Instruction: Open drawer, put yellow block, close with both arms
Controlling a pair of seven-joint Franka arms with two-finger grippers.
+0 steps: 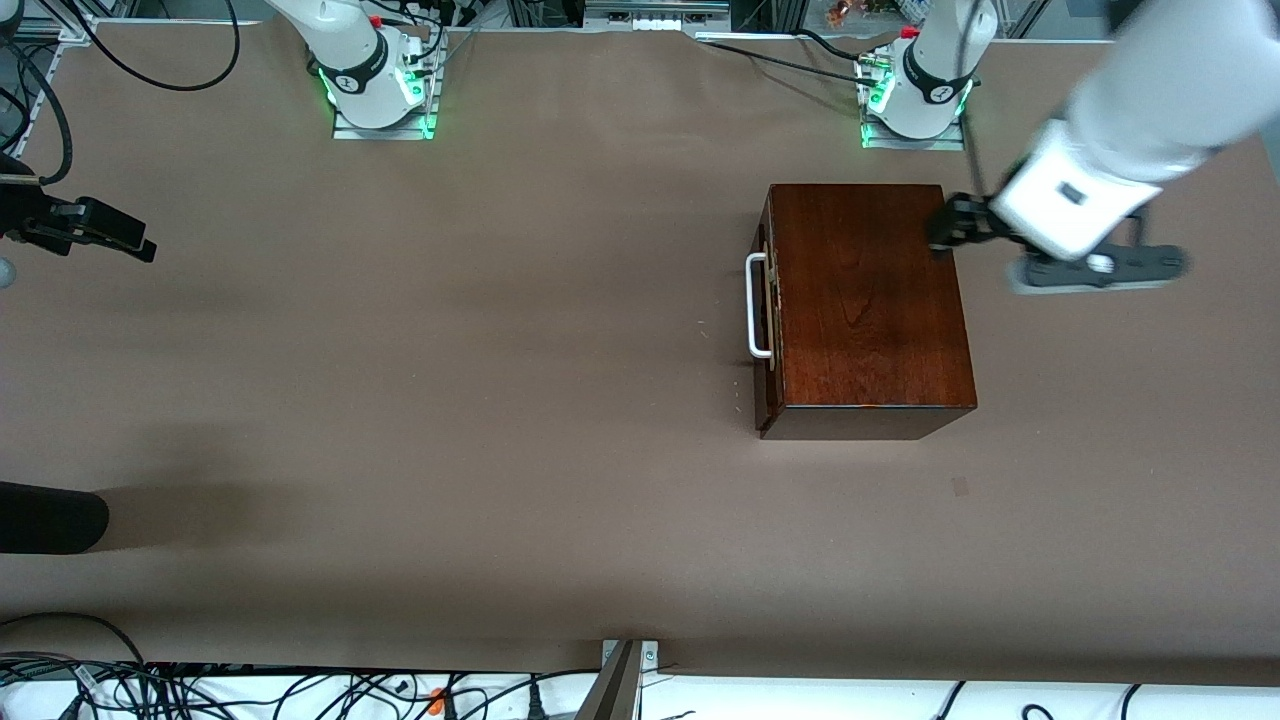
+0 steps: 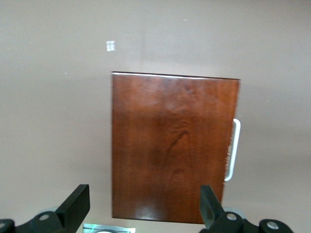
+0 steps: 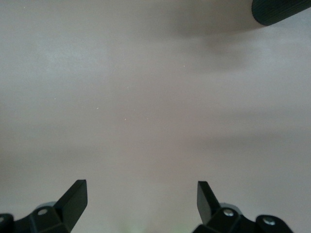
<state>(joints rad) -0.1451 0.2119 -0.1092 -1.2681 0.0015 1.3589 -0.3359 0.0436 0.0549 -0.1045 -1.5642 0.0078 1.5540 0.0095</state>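
Drawer sits shut in the glossy mahogany box, its dark front flush with the box's side and the white bar handle running along that front, which faces the right arm's end of the table; the box stands toward the left arm's end of the table, not far from the left arm's base. Left gripper hangs over the top edge of the box at the corner nearest its own base, on the side away from the handle, and its jaws stand spread wide; in the left wrist view the two fingertips frame the box top with the handle off beside one finger, and neither finger touches the wood. Right gripper is at the right arm's end of the table, well apart from the box, over bare brown tabletop, waiting with its jaws spread as well; its wrist view shows the fingertips with only the table surface between them. No yellow block shows in any view
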